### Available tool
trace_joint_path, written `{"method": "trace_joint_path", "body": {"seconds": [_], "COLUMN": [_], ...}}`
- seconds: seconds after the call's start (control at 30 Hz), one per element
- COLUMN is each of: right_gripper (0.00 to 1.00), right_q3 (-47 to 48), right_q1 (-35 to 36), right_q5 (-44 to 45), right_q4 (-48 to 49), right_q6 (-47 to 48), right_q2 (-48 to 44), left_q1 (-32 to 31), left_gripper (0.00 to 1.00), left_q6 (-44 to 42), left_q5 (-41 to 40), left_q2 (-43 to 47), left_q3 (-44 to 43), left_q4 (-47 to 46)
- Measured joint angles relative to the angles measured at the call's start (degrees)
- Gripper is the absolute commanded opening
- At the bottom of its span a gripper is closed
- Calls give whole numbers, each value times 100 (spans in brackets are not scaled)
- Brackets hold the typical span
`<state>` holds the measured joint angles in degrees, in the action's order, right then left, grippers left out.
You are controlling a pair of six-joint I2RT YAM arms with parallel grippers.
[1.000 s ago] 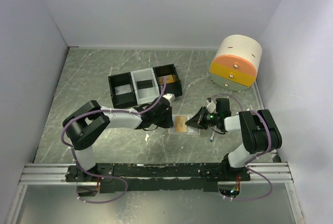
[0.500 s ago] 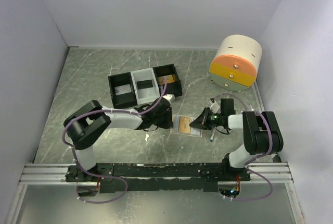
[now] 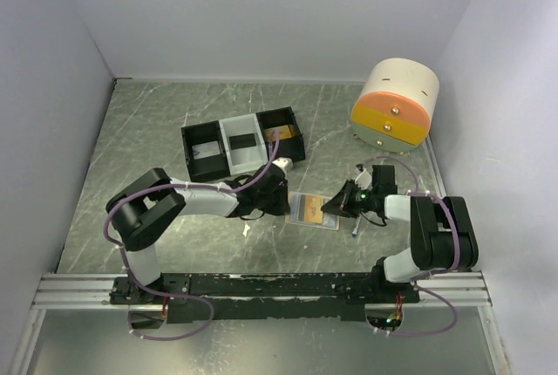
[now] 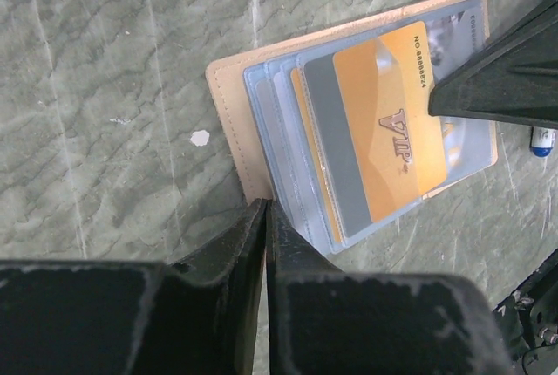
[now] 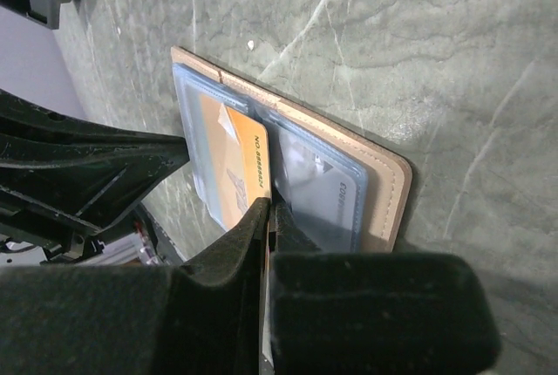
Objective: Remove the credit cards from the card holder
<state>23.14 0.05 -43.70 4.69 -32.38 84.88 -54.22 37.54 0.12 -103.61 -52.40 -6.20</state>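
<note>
1. The left arm reaches low to its right; the left hand [image 4: 266, 209] is clamped on the edge of the open card holder [image 4: 228, 100], which lies flat on the surface [image 4: 105, 87].
2. The right hand [image 5: 270, 207], closed, nips the orange VIP card [image 4: 388, 122].

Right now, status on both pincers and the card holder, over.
Left pincer shut on card holder edge. Right pincer shut on orange card. Holder open flat. Tray behind, apart.

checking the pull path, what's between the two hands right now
The open card holder, holding an orange card. The left hand pinches one edge, the right hand the card; both wrist views show it.
</note>
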Motion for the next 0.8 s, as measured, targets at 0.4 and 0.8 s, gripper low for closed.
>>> {"method": "trace_joint_path", "body": {"seconds": [0.4,0.8], "right_gripper": [0,0], "right_q3": [26,293], "right_q1": [459,1814], "right_q5": [-57,205], "right_q4": [247,1043], "right_q6": [125,-522], "right_q2": [111,667], "left_q1": [0,0], "left_gripper": [39,41], "left_q6": [-120,-136], "left_q5": [-350,-520], "left_q2": [732,1679], "left_q3": [350,466], "left_q4": [570,627]}}
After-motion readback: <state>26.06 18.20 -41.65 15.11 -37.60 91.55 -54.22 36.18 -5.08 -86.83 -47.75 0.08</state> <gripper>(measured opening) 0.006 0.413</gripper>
